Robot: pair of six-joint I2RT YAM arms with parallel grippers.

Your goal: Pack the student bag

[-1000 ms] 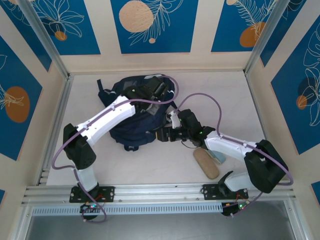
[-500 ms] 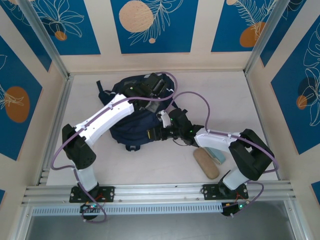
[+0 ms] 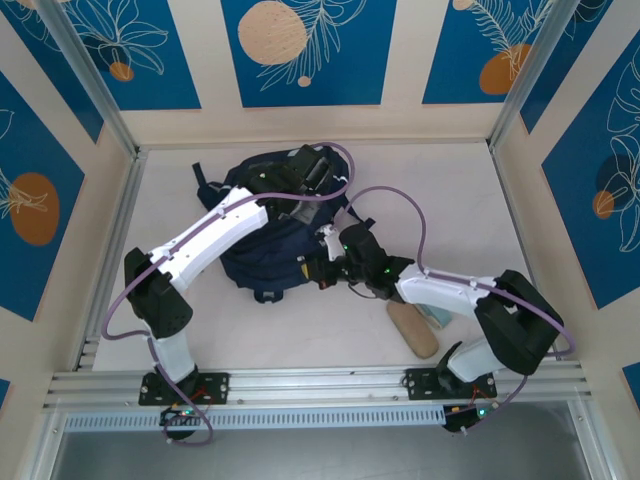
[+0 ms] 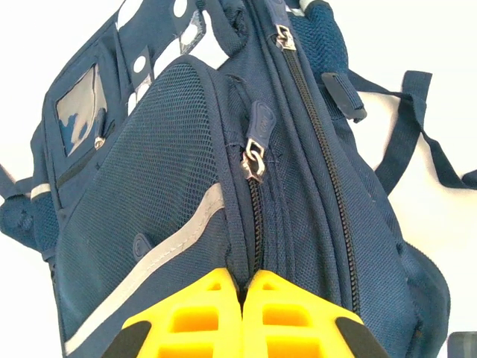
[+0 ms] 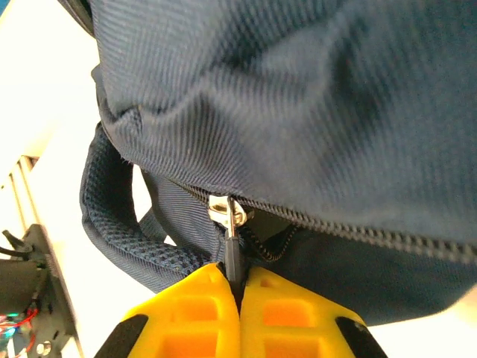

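The student bag (image 3: 262, 258), a navy backpack with pale stripe trim, lies in the middle of the table. My left gripper (image 3: 296, 203) rests on its top. In the left wrist view its yellow fingers (image 4: 244, 280) are shut on a fold of the bag's fabric (image 4: 240, 246) beside a closed zip, below a metal zip pull (image 4: 256, 160). My right gripper (image 3: 314, 270) is at the bag's near right edge. In the right wrist view it (image 5: 237, 274) is shut on the dark tab (image 5: 232, 252) of a zip slider (image 5: 226, 209), where the zip gapes slightly.
A tan oblong pouch (image 3: 412, 327) lies on the table right of the bag, under my right forearm, with a pale blue item (image 3: 438, 316) beside it. A strap (image 4: 414, 127) trails off the bag. A metal rail (image 3: 320, 385) edges the near side, and walls close in the other sides.
My right gripper has moved left to the bag's near edge and closed on the zip tab. The left gripper has stayed shut on the bag, shifting only slightly.
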